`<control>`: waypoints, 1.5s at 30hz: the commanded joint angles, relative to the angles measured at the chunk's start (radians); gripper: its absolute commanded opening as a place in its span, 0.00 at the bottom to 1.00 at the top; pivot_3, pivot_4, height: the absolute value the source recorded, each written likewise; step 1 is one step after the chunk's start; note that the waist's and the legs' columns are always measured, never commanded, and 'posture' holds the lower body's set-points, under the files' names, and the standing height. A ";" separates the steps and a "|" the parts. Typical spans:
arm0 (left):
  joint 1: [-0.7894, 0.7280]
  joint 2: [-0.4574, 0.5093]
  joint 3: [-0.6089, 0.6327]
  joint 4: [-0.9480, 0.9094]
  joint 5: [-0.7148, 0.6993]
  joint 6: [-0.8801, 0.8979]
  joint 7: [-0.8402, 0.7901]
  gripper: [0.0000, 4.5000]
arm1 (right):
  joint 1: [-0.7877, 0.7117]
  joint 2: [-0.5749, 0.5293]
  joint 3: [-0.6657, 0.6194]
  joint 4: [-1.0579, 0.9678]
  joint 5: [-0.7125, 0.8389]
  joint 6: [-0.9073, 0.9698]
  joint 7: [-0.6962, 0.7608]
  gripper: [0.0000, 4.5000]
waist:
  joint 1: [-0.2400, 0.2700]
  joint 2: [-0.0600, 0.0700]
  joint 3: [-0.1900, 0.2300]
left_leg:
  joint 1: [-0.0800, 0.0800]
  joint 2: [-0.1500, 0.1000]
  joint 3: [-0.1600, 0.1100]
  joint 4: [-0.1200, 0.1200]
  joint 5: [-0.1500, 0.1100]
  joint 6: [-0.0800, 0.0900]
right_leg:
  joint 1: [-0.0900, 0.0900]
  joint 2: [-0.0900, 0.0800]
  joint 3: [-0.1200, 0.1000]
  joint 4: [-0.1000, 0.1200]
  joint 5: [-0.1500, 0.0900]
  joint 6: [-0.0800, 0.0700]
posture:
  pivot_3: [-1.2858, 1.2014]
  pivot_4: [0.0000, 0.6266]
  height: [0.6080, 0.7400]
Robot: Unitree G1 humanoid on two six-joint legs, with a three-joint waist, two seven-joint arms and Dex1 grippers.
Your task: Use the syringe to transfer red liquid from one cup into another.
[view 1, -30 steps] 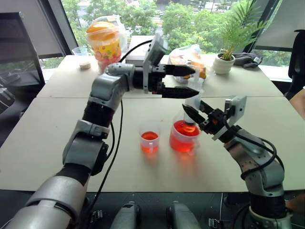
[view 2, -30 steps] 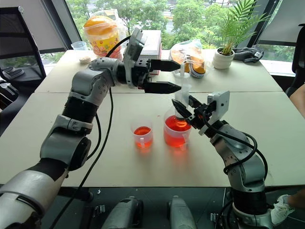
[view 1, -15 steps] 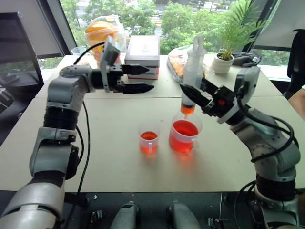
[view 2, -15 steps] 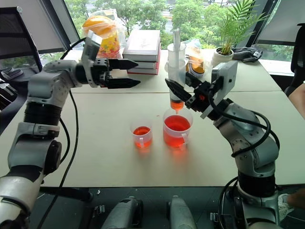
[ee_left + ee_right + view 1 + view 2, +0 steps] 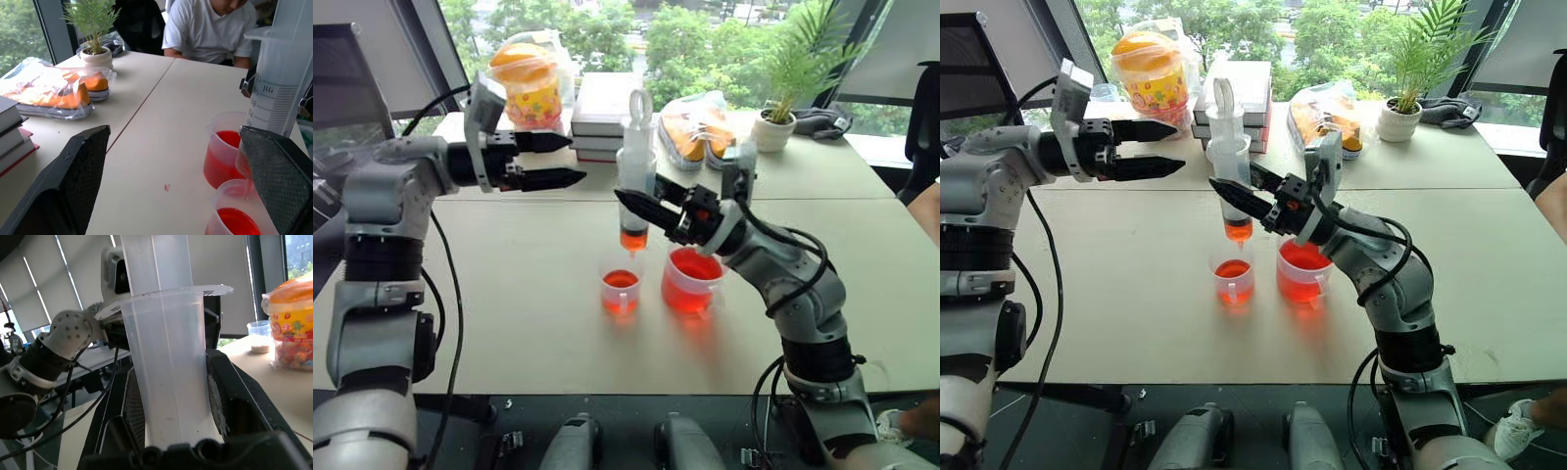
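Syringe upright in the clamped right gripper, its orange-red tip poised directly above the small cup of red liquid, with the larger handled beaker just beside it on the table. Farther back, the left gripper hangs empty with fingers spread wide (pointing toward the syringe), ahead of stacked books and a snack jar.

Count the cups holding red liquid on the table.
2. The small cup stands directly under the syringe; the larger beaker stands beside it, on the robot's right. None other shows.
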 commanded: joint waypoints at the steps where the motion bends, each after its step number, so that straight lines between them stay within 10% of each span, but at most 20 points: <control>1: -0.009 0.019 0.038 -0.075 -0.062 0.050 0.000 0.96 | 0.027 0.017 0.037 0.016 -0.048 -0.069 0.044 0.31 | -0.001 0.000 0.000 | 0.000 0.000 0.000 0.000 0.000 0.000 | 0.000 0.000 0.000 0.000 0.000 0.000 | 0.52 0.24 1.00; 20: -0.087 -0.145 -0.059 -0.025 -0.041 -0.029 0.019 0.96 | 0.045 0.041 0.063 -0.015 -0.110 -0.080 0.055 0.31 | 0.000 0.000 0.000 | 0.000 0.000 0.000 0.000 0.000 0.000 | 0.000 0.000 0.000 0.001 0.000 0.000 | 0.52 0.24 1.00; 30: -0.067 -0.147 -0.074 -0.078 -0.071 0.001 -0.054 0.01 | 0.029 0.050 0.062 -0.036 -0.105 -0.066 0.044 0.31 | -0.002 0.000 0.000 | 0.000 0.000 0.000 0.000 0.000 0.000 | 0.000 0.000 0.000 0.001 0.000 0.000 | 0.52 0.24 1.00; 45: 0.039 -0.126 -0.144 -0.117 -0.003 -0.077 -0.075 0.01 | -0.064 0.067 -0.001 -0.051 -0.085 -0.023 -0.003 0.31 | -0.001 0.000 0.000 | 0.000 0.000 0.000 0.000 0.000 0.000 | 0.000 0.000 0.000 0.001 0.000 0.000 | 0.52 0.24 1.00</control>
